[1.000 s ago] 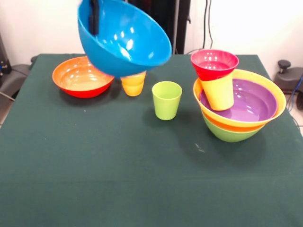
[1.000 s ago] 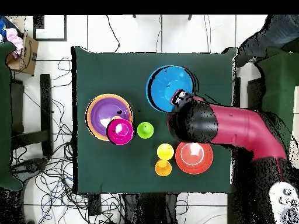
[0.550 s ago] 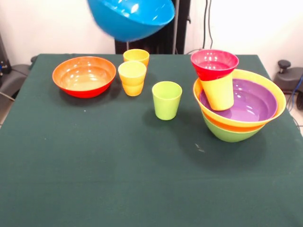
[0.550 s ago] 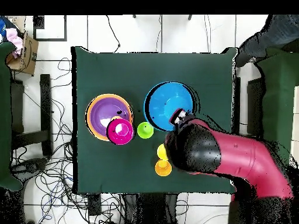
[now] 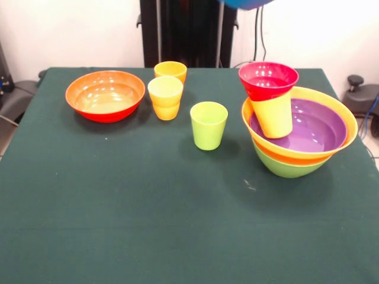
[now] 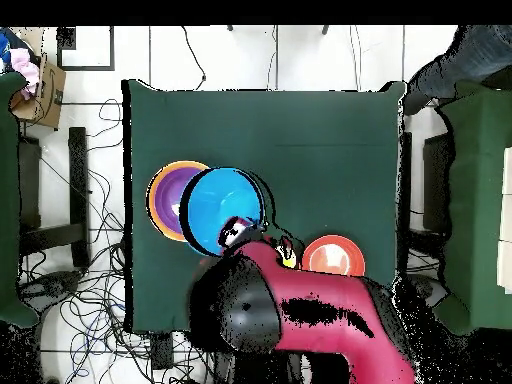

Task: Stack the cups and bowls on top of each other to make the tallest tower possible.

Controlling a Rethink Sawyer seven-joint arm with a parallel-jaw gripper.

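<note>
— Where do you want to look first?

— At the blue bowl [image 6: 215, 205]. From overhead you see it hanging over the tower [image 5: 296, 136], covering most of it. From the front only a sliver of it [image 5: 246, 3] shows at the top edge.

— And the gripper [image 6: 236, 231]?

— It sits at the bowl's rim on the side nearest the arm [image 6: 300, 320], its fingers pinching that rim.

— What is in the tower?

— You have a lime green bowl [image 5: 290, 168] at the bottom, an orange bowl [image 5: 350, 127] in it, then a purple bowl [image 5: 320, 127]. A yellow cup [image 5: 273, 115] stands in the purple one, tilted, with a small red bowl [image 5: 267, 80] on top.

— The rest?

— On the bench [image 5: 148, 207], a lime green cup [image 5: 208, 125] stands alone. Two stacked yellow cups [image 5: 166, 97], a single cup [image 5: 170, 70] behind them and a red-orange bowl [image 5: 105, 94] stand on the other side.
</note>
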